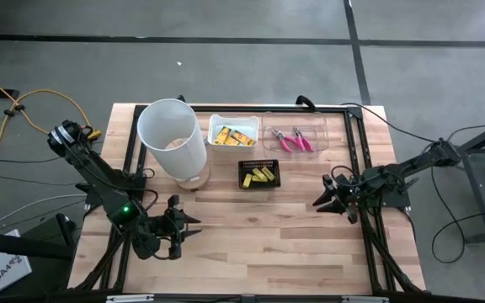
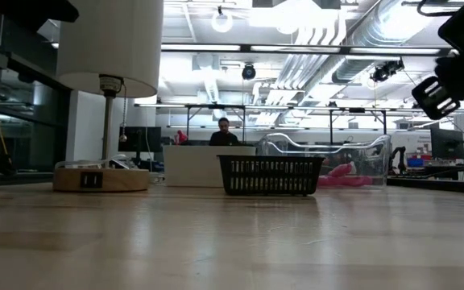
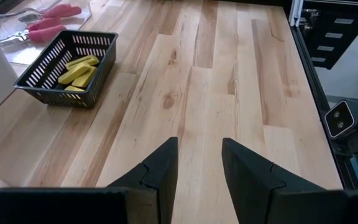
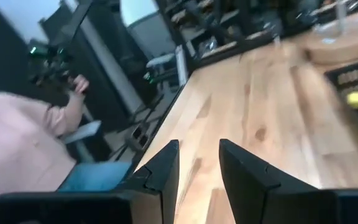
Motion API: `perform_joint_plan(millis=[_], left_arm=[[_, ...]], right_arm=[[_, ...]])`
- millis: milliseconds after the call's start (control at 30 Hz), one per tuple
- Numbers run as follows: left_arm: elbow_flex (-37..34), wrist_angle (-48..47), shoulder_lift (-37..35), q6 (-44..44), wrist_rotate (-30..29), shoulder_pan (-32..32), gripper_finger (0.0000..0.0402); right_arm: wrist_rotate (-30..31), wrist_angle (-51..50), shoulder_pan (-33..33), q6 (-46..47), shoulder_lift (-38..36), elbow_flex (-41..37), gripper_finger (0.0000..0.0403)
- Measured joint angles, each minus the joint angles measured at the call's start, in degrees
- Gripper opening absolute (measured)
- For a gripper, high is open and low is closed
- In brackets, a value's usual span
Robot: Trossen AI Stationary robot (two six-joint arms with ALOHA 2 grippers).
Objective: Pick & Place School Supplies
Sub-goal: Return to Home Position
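Observation:
The school supplies lie in three containers at the table's far side. Yellow printed packets [image 1: 231,135] fill a white tray [image 1: 215,145]. Two pink-handled tools [image 1: 291,140] lie in a clear tray [image 1: 318,135]. Small yellow blocks [image 3: 78,70] sit in a black mesh basket [image 1: 247,179]. My left gripper [image 3: 199,144] hovers open over bare wood near the table's front left [image 1: 182,227], pointing right across the table. My right gripper [image 4: 199,144] hangs open at the table's right side [image 1: 320,200], nothing between its fingers.
A tall white cylinder [image 1: 173,136] on a round wooden base [image 2: 101,178] stands at the far left, beside the white tray. A black metal frame [image 1: 356,143] runs along the table's edges. A person in a pink sleeve [image 4: 17,146] shows beyond the table.

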Motion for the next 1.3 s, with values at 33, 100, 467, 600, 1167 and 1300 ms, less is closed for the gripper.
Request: perform_joint_plan(millis=[33, 100, 467, 600, 1167, 1300], left_arm=[[0.0, 0.0, 0.0, 0.0, 0.0, 0.0, 0.0119], [0.0, 0.0, 0.0, 0.0, 0.0, 0.0, 0.0119], [0.0, 1.1, 0.0, 0.0, 1.1, 0.0, 0.0119], [0.0, 1.3, 0.0, 0.1, 1.2, -0.2, 0.0119], [0.0, 1.3, 0.0, 4.2, 1.5, 0.0, 0.0119], [0.0, 2.1, 0.0, 8.4, 4.2, 2.2, 0.0119]], right_arm=[[-1.2, -1.0, 0.0, 0.0, -0.6, 0.0, 0.0105], [-2.4, -3.1, 0.0, 0.0, -1.9, 0.0, 0.0105], [0.3, -7.1, 0.0, 1.6, -4.8, 0.0, 0.0105], [1.2, -7.3, 0.0, 1.6, -4.8, 0.0, 0.0105], [5.2, -5.7, 0.0, 7.3, -4.7, 0.0, 0.0105], [4.5, -5.5, 0.0, 7.1, -4.7, 0.0, 0.0105]])
